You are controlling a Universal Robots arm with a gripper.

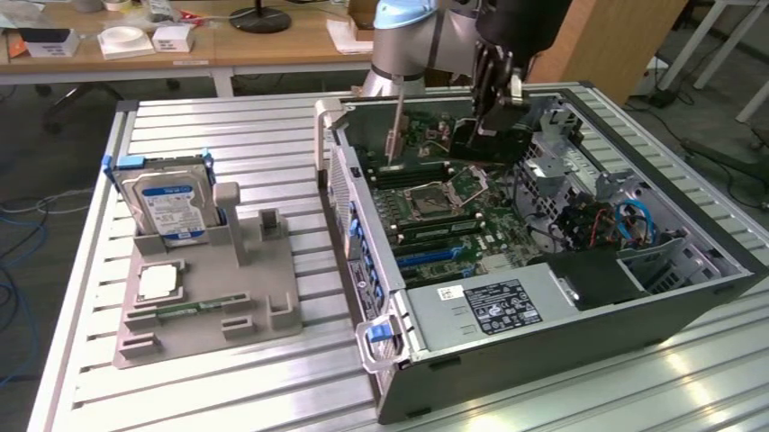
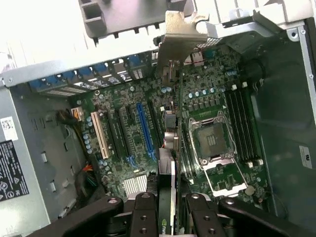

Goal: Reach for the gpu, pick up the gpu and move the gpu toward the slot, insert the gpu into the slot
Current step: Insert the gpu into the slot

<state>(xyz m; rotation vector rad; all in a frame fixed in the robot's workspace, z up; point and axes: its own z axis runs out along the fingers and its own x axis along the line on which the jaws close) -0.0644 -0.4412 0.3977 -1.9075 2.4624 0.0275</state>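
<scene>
a: which step now?

b: the carrying step. done with the picking up: holding the gpu (image 2: 168, 168) in the gripper (image 2: 170, 200), closed snug on its thin sides. not yet pushed in.

a: where, exactly?

b: up in the air inside the open case (image 1: 577, 315), above the green board. in the exterior view, at about 1 o'clock from the blue slot (image 2: 144, 126). standing on its edge, with the silver bracket (image 2: 182, 34) at the far end, close to the case wall with the plugs.

a: right over the slot yet?

b: no. from the wrist view, hanging between the slot and the square silver socket (image 2: 212, 143). near the slot, but off to one side of it. no touching.

a: needed for the next move?

b: only a guess: a small slide sideways, until lined up over the blue strip all along its length. keeping the card straight up, no lean. then coming down slow and even.

a: anything tricky?

b: maybe. little parts all around the slot, so easy to bump. also hard to tell how high above the board from here. and likely to jam if pushed down crooked.
</scene>
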